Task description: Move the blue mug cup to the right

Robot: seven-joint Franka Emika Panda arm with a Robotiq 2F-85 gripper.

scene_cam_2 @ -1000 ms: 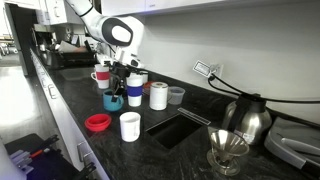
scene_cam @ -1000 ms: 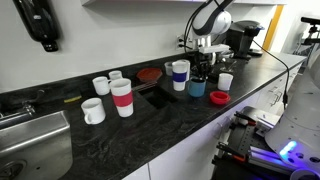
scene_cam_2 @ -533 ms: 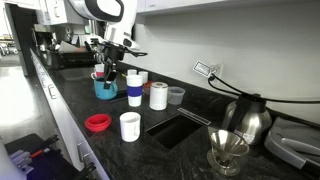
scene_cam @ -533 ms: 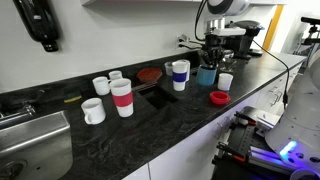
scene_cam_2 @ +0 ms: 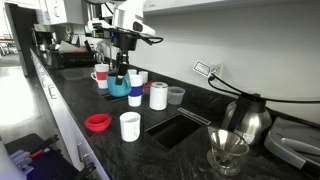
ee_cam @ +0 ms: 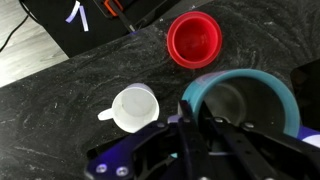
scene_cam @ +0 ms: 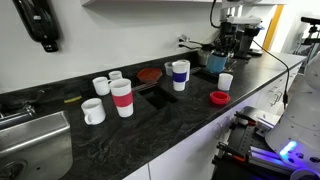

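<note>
The blue mug cup [scene_cam: 214, 63] is a squat teal mug held up off the dark counter, by the coffee machine. It also shows in an exterior view [scene_cam_2: 119, 87] and fills the right of the wrist view [ee_cam: 276, 92]. My gripper [scene_cam: 217, 54] [scene_cam_2: 120, 73] [ee_cam: 205, 128] is shut on its rim, one finger inside and one outside. Above it in the wrist view is a flat red dish [ee_cam: 193, 38], and to its left a small white cup [ee_cam: 134, 107].
On the counter stand a white cup with a blue band [scene_cam: 180, 74], a red dish [scene_cam: 219, 97], a small white cup [scene_cam: 226, 81], a red-banded cup [scene_cam: 122, 98] and white mugs [scene_cam: 93, 110]. A sink [scene_cam: 30, 140] lies at one end, a kettle [scene_cam_2: 245, 120] at the other.
My gripper has lifted the blue mug off the counter beside the blue-banded cup and carried it up and along the counter toward the coffee machine.
</note>
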